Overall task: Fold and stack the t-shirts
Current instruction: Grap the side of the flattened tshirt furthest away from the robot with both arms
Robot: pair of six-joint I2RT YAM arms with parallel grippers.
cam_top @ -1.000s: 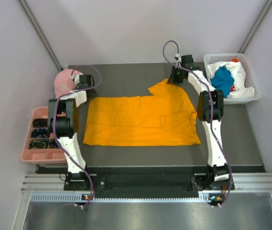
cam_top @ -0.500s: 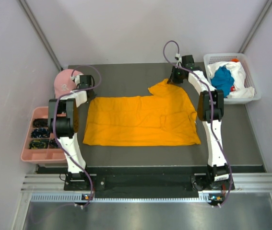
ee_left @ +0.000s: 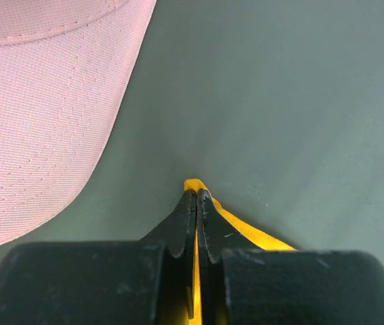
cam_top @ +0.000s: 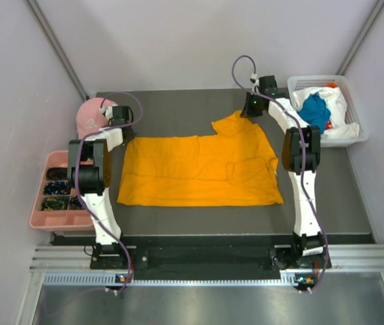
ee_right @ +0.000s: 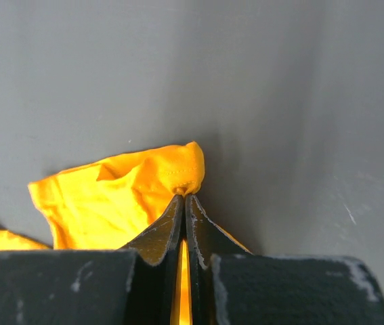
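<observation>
I see a dark grey table (cam_top: 178,108) with the orange t-shirt (cam_top: 198,169) spread flat across its middle, long side running left to right. One part of the shirt reaches toward the far right corner, where the cloth is rumpled. A pink cap (cam_top: 91,116) sits near the far left corner, just off the shirt's left end. A pink tray (cam_top: 66,220) with compartments lies along the left edge; I can't tell if it rests fully on the table. A white basket (cam_top: 354,140) sits at the far right corner.
</observation>
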